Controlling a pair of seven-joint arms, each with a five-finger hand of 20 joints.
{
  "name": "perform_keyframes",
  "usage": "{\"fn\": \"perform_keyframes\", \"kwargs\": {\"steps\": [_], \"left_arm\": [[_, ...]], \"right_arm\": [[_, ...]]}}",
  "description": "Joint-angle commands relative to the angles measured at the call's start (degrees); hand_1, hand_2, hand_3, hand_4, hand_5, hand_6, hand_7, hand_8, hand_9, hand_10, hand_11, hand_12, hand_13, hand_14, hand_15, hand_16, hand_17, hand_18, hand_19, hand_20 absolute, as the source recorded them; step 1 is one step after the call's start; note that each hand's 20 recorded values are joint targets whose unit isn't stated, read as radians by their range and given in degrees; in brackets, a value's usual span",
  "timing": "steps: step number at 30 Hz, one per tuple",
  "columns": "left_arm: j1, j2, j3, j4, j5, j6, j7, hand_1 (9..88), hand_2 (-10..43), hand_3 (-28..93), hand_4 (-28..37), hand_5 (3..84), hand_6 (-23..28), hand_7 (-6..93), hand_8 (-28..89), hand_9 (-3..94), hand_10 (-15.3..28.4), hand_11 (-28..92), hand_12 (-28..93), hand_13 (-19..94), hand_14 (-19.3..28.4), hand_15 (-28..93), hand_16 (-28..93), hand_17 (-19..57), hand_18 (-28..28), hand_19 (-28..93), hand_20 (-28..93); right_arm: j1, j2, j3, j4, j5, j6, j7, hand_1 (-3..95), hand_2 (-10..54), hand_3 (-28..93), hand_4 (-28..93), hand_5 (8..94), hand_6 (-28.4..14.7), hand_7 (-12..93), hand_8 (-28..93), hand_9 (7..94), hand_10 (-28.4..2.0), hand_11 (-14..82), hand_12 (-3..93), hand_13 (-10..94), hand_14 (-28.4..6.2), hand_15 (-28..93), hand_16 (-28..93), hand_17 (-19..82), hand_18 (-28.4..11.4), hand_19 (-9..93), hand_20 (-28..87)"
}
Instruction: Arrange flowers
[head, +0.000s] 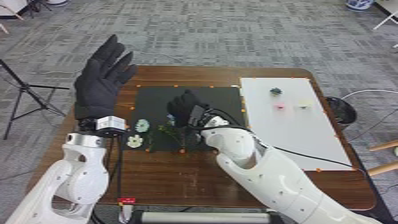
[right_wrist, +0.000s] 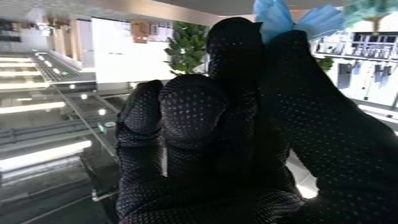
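Pinching hand: right hand (head: 185, 106) over the black mat (head: 209, 92), its thumb and a fingertip drawn nearly together on a blue flower (right_wrist: 320, 22); the grip seems light, its contact partly hidden.
Blue flower: at the fingertips in the right wrist view, petals spread and thin. It looks like cloth or paper, so probably very light and easily creased.
Where to hold it: low on the stem, just under the bloom, where it should be stiffest; squeezing the petals would likely crush them, and even dotted glove fabric might let a thin stem roll.
Other flowers: a pale blue-green flower (head: 142, 125) and a white flower (head: 135, 141) lie near the mat's left edge; their stems probably bend a little and could snag on a neighbour.
Leafy greenery (right_wrist: 187, 47): beyond the fingers, likely springy and apt to catch in passing.
Left hand (head: 102, 85): raised over the counter's (head: 164, 177) left side, fingers extended, nothing in its hold.
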Motion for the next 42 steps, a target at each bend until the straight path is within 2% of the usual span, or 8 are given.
{"fn": "perform_keyframes", "kwargs": {"steps": [1,11,25,31,33,35,39,42], "left_arm": [[0.44,-0.29,-0.30,-0.65,0.16,-0.57,-0.32,24.0,-0.3,67,-28.3,27.5,2.2,18.8,-10,23.5,11.0,12,17,19,13.1,14,6,-12.9,20.1,42,8],[-1.05,-0.47,0.71,-0.07,0.13,-1.16,-0.23,24.1,-0.3,67,-28.3,27.5,2.2,18.8,-10,23.5,11.1,12,16,19,13.1,14,6,-12.9,20.1,42,8],[-0.70,-0.78,0.21,-0.02,0.33,-1.31,-0.34,24.0,-0.3,67,-28.3,27.5,2.3,18.5,-10,23.5,11.0,12,17,19,13.2,14,7,-12.9,20.1,42,8],[0.65,-1.11,-0.45,-0.51,0.12,-1.04,-0.56,24.0,-0.4,67,-28.3,27.4,2.2,18.7,-10,23.5,11.0,12,17,19,13.2,14,7,-12.9,20.0,42,8],[0.94,-1.24,-0.61,-0.55,0.25,-0.90,-0.74,24.0,-0.4,67,-28.3,27.4,2.3,18.6,-10,23.5,11.0,12,17,19,13.2,14,7,-12.9,20.1,42,8],[1.50,-1.58,-0.77,-0.64,0.19,-0.87,-0.90,24.0,-0.4,67,-28.3,27.5,2.3,18.5,-10,23.5,11.0,12,17,19,13.2,14,7,-12.9,20.1,42,8],[2.70,-2.07,-0.84,-0.91,0.20,-1.00,-1.61,24.0,-0.3,67,-28.3,27.5,2.3,18.6,-10,23.5,11.0,12,17,19,13.2,14,7,-12.9,20.1,42,8],[3.89,-2.19,-1.46,-1.15,0.14,-0.59,-1.71,24.0,-0.3,67,-28.3,27.4,2.3,18.6,-10,23.5,11.0,12,17,19,13.2,14,7,-12.9,20.1,42,8]], "right_arm": [[0.15,-2.24,-0.55,0.11,-0.71,1.83,0.98,47.5,-9.5,83,-28,70.7,2.3,49,2,85.4,-3.3,22.8,53.2,72,-4.2,69,38,28,-18.9,81,50],[0.53,-5.23,-0.47,2.16,-4.05,1.73,1.85,47.8,-9.5,82,-28,69.2,2.9,50,2,84.8,-3.1,22.4,53.3,71,-4.0,69,37,28,-18.7,81,50],[0.35,-3.29,0.24,1.12,-3.70,0.82,6.57,40.1,-9.5,76,-28,62.5,2.3,51,3,75.0,-5.2,31.6,46.9,64,-5.4,73,37,24,-19.3,80,53],[-0.07,-0.36,1.71,-1.18,-4.17,-2.44,8.08,38.6,-9.5,77,-28,61.2,1.9,50,3,72.0,-5.9,34.4,44.1,62,-5.9,73,37,24,-19.1,80,53],[-0.06,1.55,3.75,-2.33,-4.71,-7.06,9.55,36.7,-9.5,79,-28,58.9,1.8,48,2,68.5,-7.0,36.9,39.7,59,-6.6,74,36,23,-19.4,80,53],[0.19,3.92,5.70,-2.15,-4.53,-8.55,11.43,31.7,-9.5,86,-28,48.6,-0.2,43,-16,51.4,-11.0,38.6,28.8,52,-8.2,75,31,20,-19.1,79,53],[-1.45,10.47,11.02,-3.73,-1.96,-11.52,16.76,29.1,-9.5,88,-28,33.2,-5.3,38,-16,33.8,-14.6,31.8,25.4,40,-10.6,75,25,17,-18.9,79,52],[-4.04,15.45,14.99,-5.33,0.51,-11.93,19.86,28.7,-9.5,88,-28,28.1,-7.5,33,-14,28.8,-15.4,28.6,24.9,36,-11.3,75,21,16,-19.1,79,52]]}}
